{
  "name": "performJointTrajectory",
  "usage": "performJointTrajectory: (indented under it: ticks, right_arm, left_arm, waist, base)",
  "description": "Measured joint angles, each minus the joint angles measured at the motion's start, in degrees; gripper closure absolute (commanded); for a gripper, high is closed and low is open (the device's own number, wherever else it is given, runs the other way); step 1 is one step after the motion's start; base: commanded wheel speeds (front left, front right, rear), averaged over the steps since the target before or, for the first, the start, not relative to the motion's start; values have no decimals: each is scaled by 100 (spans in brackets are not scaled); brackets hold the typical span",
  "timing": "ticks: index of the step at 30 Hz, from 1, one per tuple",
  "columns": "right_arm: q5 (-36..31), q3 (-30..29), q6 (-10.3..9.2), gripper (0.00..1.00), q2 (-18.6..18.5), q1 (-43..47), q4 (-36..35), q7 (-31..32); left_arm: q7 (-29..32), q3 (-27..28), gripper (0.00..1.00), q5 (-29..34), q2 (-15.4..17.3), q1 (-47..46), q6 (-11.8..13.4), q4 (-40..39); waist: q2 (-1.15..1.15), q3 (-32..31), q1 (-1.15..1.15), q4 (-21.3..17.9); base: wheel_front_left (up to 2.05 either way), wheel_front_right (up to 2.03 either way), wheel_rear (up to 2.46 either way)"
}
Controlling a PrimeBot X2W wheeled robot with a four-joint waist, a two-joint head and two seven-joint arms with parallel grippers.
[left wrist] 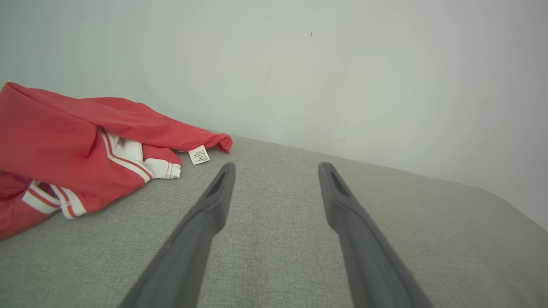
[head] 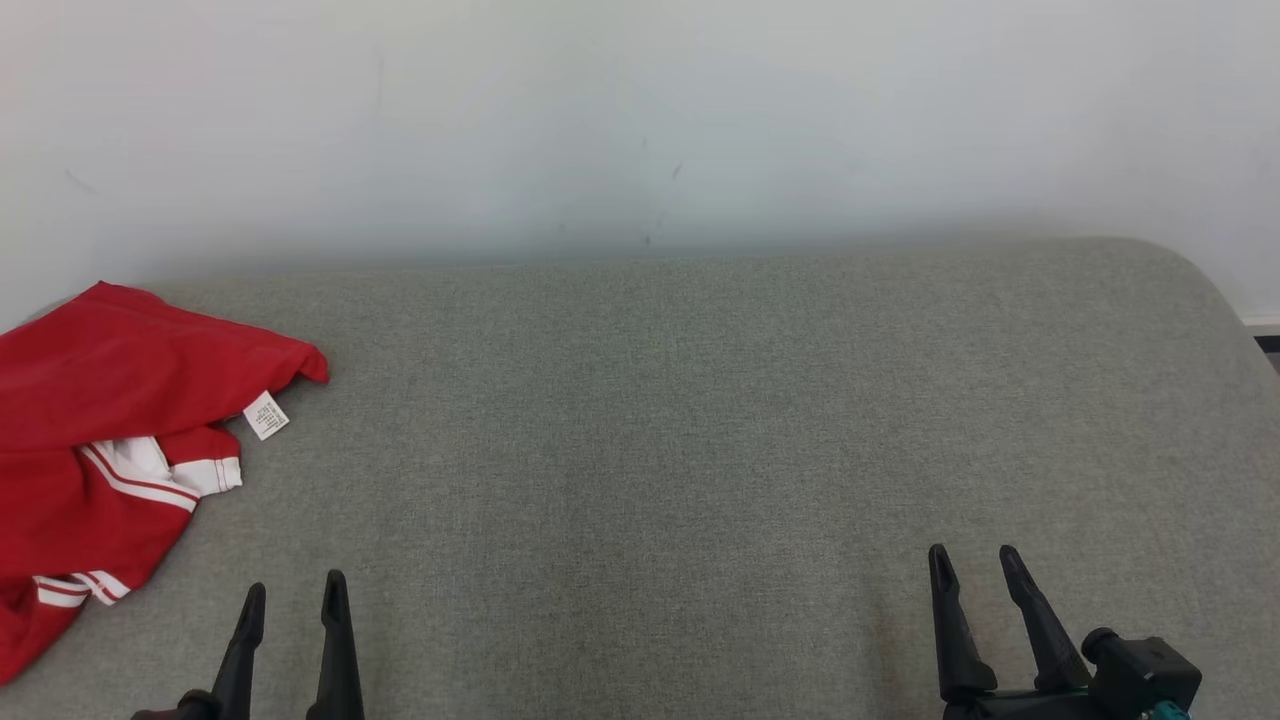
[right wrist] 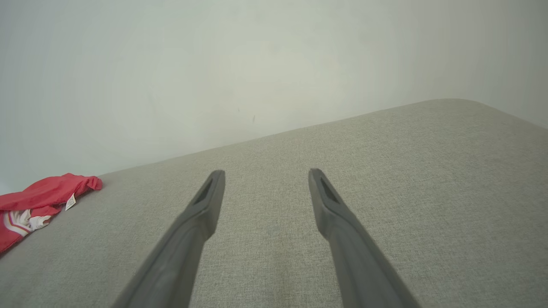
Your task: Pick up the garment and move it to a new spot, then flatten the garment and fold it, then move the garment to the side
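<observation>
while the left gripper [head: 293, 592] and right gripper [head: 975, 560] sit spread and empty along the bottom edge, the crumpled red cloth garment with white stripes [head: 90, 400] lies at the frame's left on the grey fabric surface [head: 650, 420]; pickup looks unstarted, calling for a leftward reach.

garment [head: 100, 430] far left on mattress [head: 650, 450] | wall [head: 640, 120] behind | left end effector [head: 295, 585] near garment | right end effector [head: 972, 551] far right

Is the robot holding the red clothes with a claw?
No, nothing is held. The left claw and right claw are open; the red garment lies apart.
</observation>
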Motion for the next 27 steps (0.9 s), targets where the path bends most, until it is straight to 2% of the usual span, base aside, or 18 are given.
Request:
performJointTrajectory:
  ticks: [8,14,21,27]
  right_arm:
    - [-315,11,0,0,0,-2,30,-97]
    - [-583,1,0,0,-1,-2,62,-171]
    - [-873,18,0,0,-2,-2,91,-265]
    - [-1091,21,0,0,-3,-2,98,-324]
  left_arm:
    - [-69,-69,0,210,52,8,0,15]
    - [-135,-247,0,361,214,10,-1,13]
    - [-196,-153,0,573,232,69,-10,54]
    - [-252,141,0,847,171,87,-10,118]
  waist:
    - [0,1,0,15]
    - [0,3,0,51]
    - [0,18,0,46]
    - [0,32,0,45]
  base:
    - [0,0,0]
    - [0,0,0]
    - [0,0,0]
    - [0,0,0]
